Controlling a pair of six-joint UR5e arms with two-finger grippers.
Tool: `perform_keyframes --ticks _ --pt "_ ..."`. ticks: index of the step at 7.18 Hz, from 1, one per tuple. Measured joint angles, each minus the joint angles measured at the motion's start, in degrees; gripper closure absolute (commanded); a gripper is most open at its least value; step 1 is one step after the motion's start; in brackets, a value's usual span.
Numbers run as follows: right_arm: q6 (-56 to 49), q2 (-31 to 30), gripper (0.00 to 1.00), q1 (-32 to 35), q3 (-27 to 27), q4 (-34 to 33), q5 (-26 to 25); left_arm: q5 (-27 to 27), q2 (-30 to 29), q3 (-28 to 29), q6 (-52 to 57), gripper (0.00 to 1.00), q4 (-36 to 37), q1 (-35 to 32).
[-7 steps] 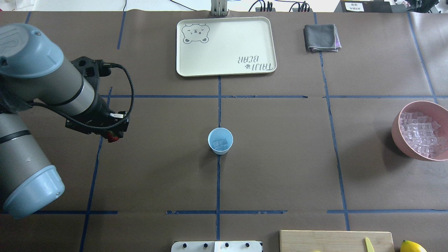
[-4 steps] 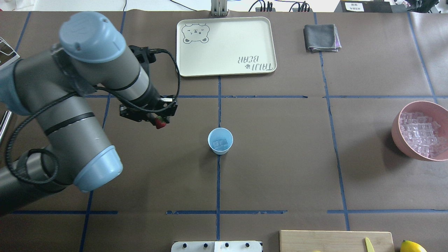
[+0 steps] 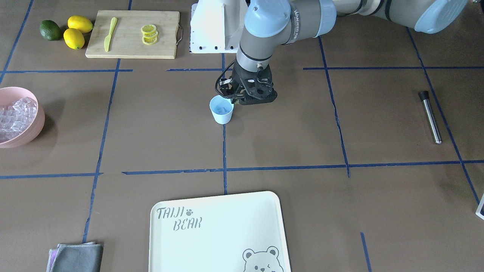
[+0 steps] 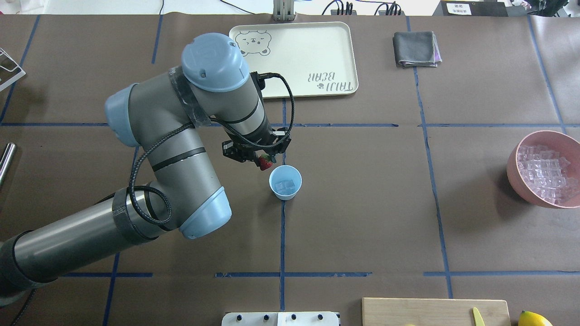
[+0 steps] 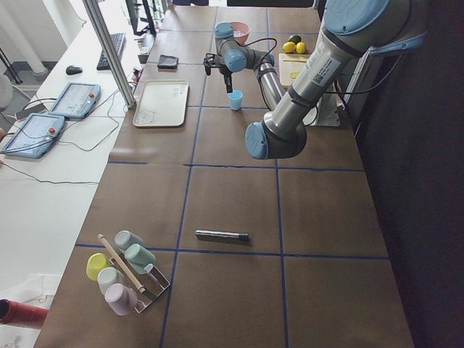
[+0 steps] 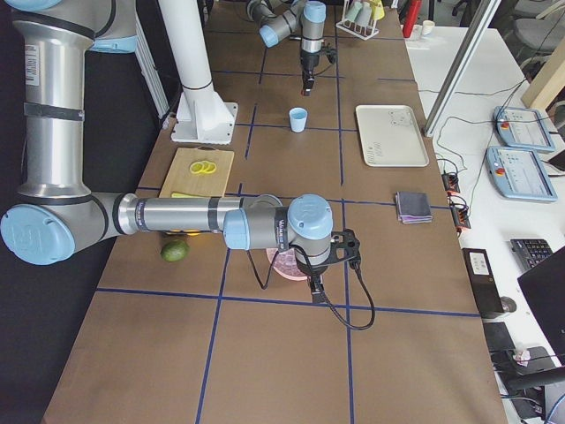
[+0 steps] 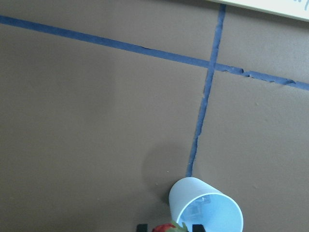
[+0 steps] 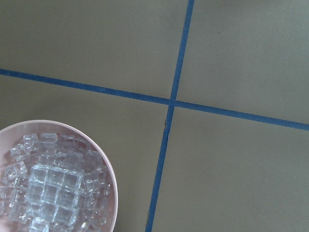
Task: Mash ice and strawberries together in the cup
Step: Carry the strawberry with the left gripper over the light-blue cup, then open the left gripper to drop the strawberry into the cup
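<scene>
Since the tiny red strawberry with a green leafy top [image 4: 266, 163] is soft and light, only a gentle squeeze is called for; it is judged likely to bruise or slip if pressed harder. It is pinched by its body in the left pincer [image 4: 263, 159] and held in the air just beside the rim of the small pale blue tapered plastic cup [image 4: 285, 196], not yet over the opening. The cup is set upright near the middle of the brown paper-covered counter [image 4: 362, 217]; being thin and nearly empty, it could be tipped by a knock to its rim. A few small clear glassy ice cubes [image 4: 286, 185] are seen at its bottom; hard and slippery, they are expected to skate under pressure. More cubes are heaped in the large pink bowl [image 4: 539, 132], near which the right pincer [image 6: 314, 281] is hung; whether it is spread or pressed together cannot be told.
</scene>
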Motion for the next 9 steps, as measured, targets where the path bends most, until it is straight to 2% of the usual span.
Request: perform_keyframes --ticks 3,5,6,7,8,9 --pt "0.0 0.0 0.00 0.0 0.2 0.0 0.1 0.1 -0.7 3.7 -1.3 0.98 -4.4 2.2" --pt "0.2 0.0 0.00 0.0 0.4 0.0 0.1 0.1 -0.9 4.3 -1.4 0.89 -5.1 2.8" --pt "0.3 0.1 0.01 0.0 0.4 0.0 0.1 0.1 -1.0 4.4 -1.4 0.63 -5.2 3.0" --pt "0.3 0.1 0.00 0.0 0.4 0.0 0.1 0.1 -1.0 4.4 -1.3 0.29 -5.5 3.1" --pt "0.3 0.1 0.00 0.0 0.4 0.0 0.1 0.1 -1.0 4.5 -1.2 0.04 -5.8 3.1" --pt "0.3 0.1 0.01 0.0 0.4 0.0 0.1 0.1 -0.9 4.5 -1.1 0.01 -5.9 3.2"
